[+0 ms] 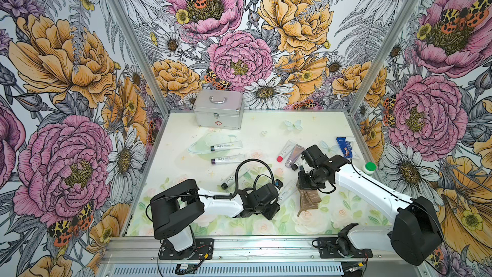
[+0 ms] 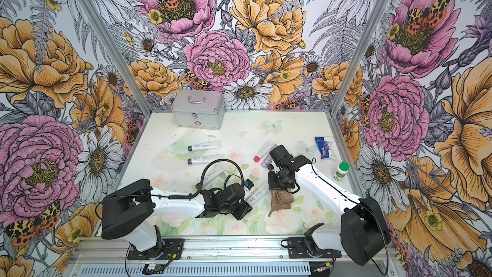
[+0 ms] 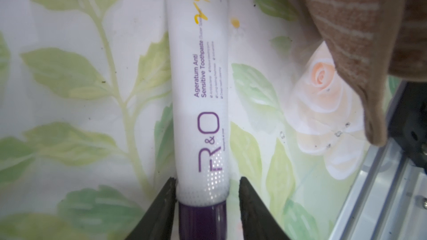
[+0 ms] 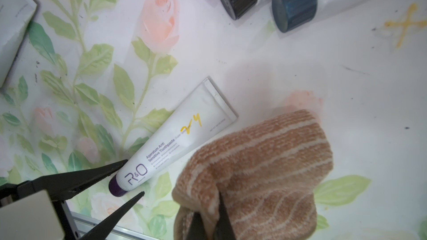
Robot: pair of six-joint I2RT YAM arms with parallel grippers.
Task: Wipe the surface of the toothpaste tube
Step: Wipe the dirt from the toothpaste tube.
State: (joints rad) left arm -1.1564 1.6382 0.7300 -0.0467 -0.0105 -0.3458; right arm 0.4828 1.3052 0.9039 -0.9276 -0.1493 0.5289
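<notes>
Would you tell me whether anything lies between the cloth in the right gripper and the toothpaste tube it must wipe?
Nothing visible does. The brown striped terry cloth, pinched in the right gripper, hangs close beside the white purple-capped toothpaste tube, with no object between them. The left gripper straddles the cap end, leaving the body free.

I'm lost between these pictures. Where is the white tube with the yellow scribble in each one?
In a top view: the toothpaste tube lies mid-table, beside the brown cloth.
In a top view: same spot, beside the cloth.
Left wrist: it fills the middle, cap end between the tips of the left pincer.
Right wrist: it lies beside the cloth.
Shared landmark: the brown cloth.
</notes>
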